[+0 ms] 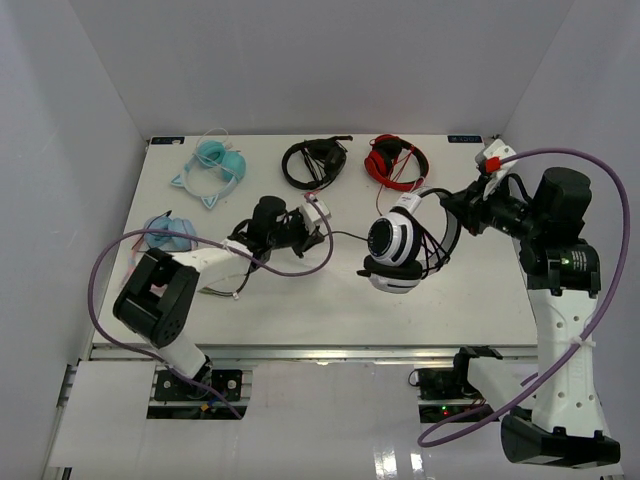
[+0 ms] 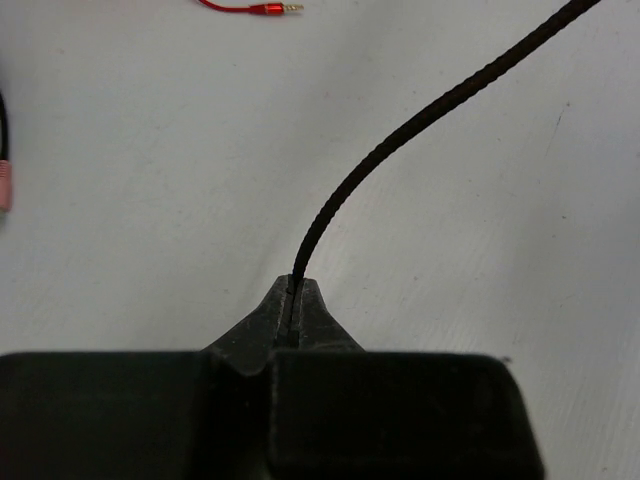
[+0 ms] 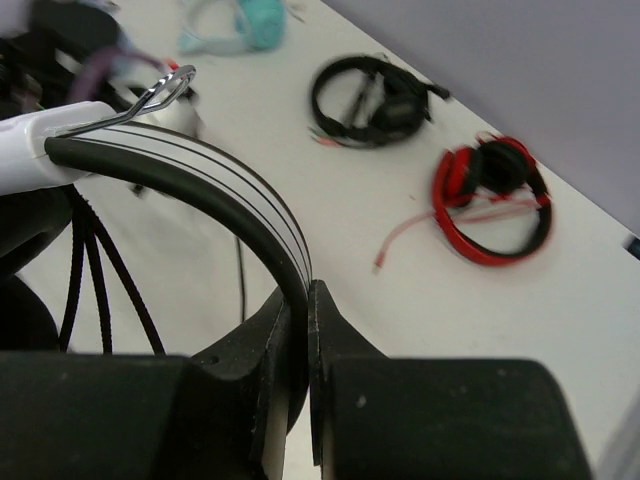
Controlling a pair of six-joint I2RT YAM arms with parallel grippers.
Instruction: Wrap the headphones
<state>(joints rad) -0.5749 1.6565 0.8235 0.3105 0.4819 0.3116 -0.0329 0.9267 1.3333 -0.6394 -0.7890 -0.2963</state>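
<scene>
We see the white headphones (image 1: 392, 245) right of centre in the top view, above the pale tabletop (image 1: 300, 300), with one round white cup facing up and a black ear cushion below it. The lower cup hangs clear of the tabletop.

The right end effector (image 3: 307, 290) is clamped on the headband (image 3: 220, 190). In the right wrist view its two black fingers press on either side of the white-and-black striped band, which arches away toward the upper left of that frame. Several black strands of cable (image 2: 420, 120) run across the space under the headband, at the left of the right wrist view.

From the cup, the cable runs left across the tabletop to the left end effector (image 2: 294, 290). In the left wrist view, the fingers are pinched together on the thin braided cable. It rises out of the fingertips at the centre of the frame and curves off to the upper right corner.

Along the top edge of the tabletop in the top view lie a red pair (image 1: 396, 160), an all-black pair (image 1: 314, 162) just left of it, and a pale blue pair (image 1: 215, 165) further left, all well apart from the white set. A small red plug (image 2: 270, 9) with a gold tip shows at the top edge of the left wrist view.
</scene>
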